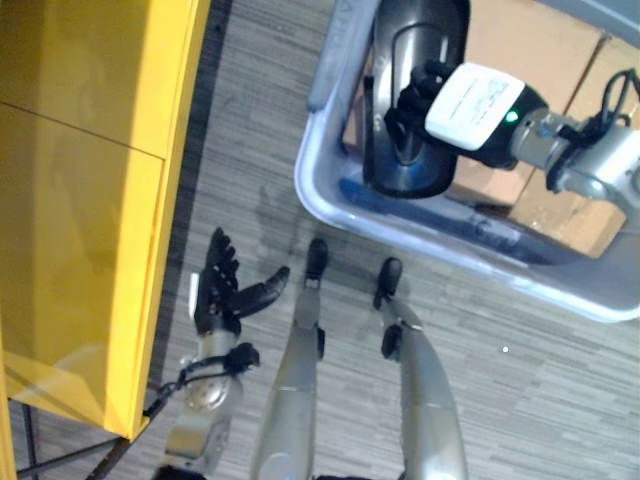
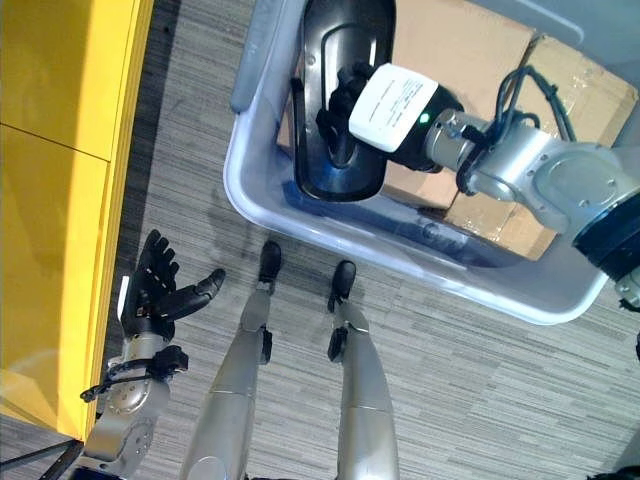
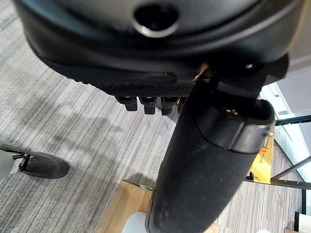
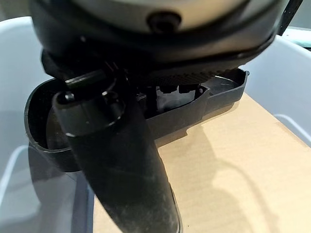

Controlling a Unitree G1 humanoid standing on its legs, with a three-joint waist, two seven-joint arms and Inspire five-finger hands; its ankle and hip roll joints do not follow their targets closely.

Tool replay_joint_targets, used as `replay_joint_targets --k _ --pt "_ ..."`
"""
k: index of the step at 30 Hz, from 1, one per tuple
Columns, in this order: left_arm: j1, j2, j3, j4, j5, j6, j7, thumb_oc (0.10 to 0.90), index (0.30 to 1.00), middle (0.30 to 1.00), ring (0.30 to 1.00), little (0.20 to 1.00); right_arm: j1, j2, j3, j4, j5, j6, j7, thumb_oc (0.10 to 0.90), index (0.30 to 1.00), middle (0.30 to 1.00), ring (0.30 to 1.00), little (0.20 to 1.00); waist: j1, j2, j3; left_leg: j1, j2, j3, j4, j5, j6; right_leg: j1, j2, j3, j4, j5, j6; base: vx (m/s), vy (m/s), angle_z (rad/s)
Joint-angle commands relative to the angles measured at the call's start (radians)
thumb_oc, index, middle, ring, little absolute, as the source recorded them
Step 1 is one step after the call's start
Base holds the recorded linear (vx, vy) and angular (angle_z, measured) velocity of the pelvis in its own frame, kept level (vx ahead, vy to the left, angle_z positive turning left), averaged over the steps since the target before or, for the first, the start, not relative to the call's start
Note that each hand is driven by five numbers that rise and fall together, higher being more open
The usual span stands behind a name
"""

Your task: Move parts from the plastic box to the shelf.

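Right hand (image 2: 345, 105) reaches into the pale plastic box (image 2: 420, 255), its fingers spread open at a black moulded part (image 2: 335, 40) that stands against the box's near-left corner, beside cardboard cartons (image 2: 480, 60). Left hand (image 2: 155, 290) hangs with fingers spread above the grey floor (image 2: 450, 390), just beside the yellow shelf (image 2: 50, 200).

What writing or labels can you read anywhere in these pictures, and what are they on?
No text can be read.
White cover on the right robot hand: faint grey print, too blurred to read.
Cardboard boxes, black part, plastic box and yellow shelf: no lettering visible.
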Motion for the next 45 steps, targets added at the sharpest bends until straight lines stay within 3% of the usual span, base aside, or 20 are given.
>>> replay_joint_targets --k 1,2,3,8,19,36,45 --pt "0.026 0.028 0.038 -0.112 0.048 -0.086 0.025 0.900 1.000 1.000 1.000 1.000 0.003 -0.007 0.119 0.140 -0.034 0.059 0.007 0.675 0.684 0.684 0.684 0.684 0.026 0.016 -0.011 -0.021 0.034 -0.006 0.077 -0.072 -0.022 0.115 -0.069 0.002 -0.091 0.011 0.112 0.00 0.000 0.00" --pt "0.024 0.025 0.038 -0.108 0.048 -0.088 0.026 0.900 1.000 1.000 1.000 1.000 0.011 0.002 0.119 0.155 -0.038 0.059 0.009 0.506 0.448 0.448 0.448 0.448 0.028 0.016 -0.011 -0.031 0.033 -0.005 0.087 -0.076 -0.021 0.106 -0.070 0.002 -0.084 0.011 0.112 0.02 -0.001 -0.03" --pt "0.020 0.021 0.034 -0.105 0.045 -0.089 0.027 0.900 1.000 1.000 1.000 1.000 0.024 0.015 0.119 0.169 -0.043 0.058 0.018 0.400 0.300 0.300 0.300 0.300 0.028 0.018 -0.011 -0.036 0.032 -0.008 0.096 -0.080 -0.019 0.100 -0.072 0.001 -0.076 0.009 0.112 0.01 -0.003 -0.04" --pt "-0.003 0.017 0.024 -0.103 0.037 -0.090 0.029 0.900 1.000 1.000 1.000 1.000 0.066 0.048 0.116 0.189 -0.060 0.056 0.039 0.400 0.300 0.300 0.300 0.300 0.027 0.027 -0.011 -0.033 0.026 -0.016 0.095 -0.084 -0.018 0.098 -0.075 0.002 -0.067 0.000 0.112 0.01 -0.010 -0.03" --pt "-0.044 0.012 0.013 -0.087 0.026 -0.090 0.030 0.900 1.000 1.000 1.000 1.000 0.228 0.042 -0.020 0.137 -0.031 0.046 0.015 0.400 0.300 0.300 0.300 0.300 0.012 0.026 -0.011 0.081 0.029 0.004 0.051 -0.079 -0.018 0.189 -0.078 0.006 -0.093 0.003 0.115 -0.01 0.018 0.04" --pt "0.002 0.024 0.051 -0.105 0.022 -0.062 -0.004 0.900 1.000 1.000 1.000 1.000 0.522 -0.106 -0.414 -0.157 0.080 0.023 -0.058 0.400 0.300 0.300 0.300 0.300 -0.010 0.026 -0.011 0.332 0.026 0.027 -0.049 -0.045 -0.027 0.436 -0.091 -0.006 -0.180 0.038 0.129 -0.01 0.006 0.00" --pt "0.013 0.028 0.074 -0.123 0.027 -0.053 -0.015 0.900 1.000 1.000 1.000 1.000 0.695 -0.137 -0.645 -0.278 0.118 0.011 -0.082 0.400 0.300 0.300 0.300 0.300 -0.024 0.033 -0.011 0.426 0.023 0.031 -0.069 -0.046 -0.025 0.532 -0.097 -0.003 -0.210 0.043 0.134 0.00 0.002 0.00"
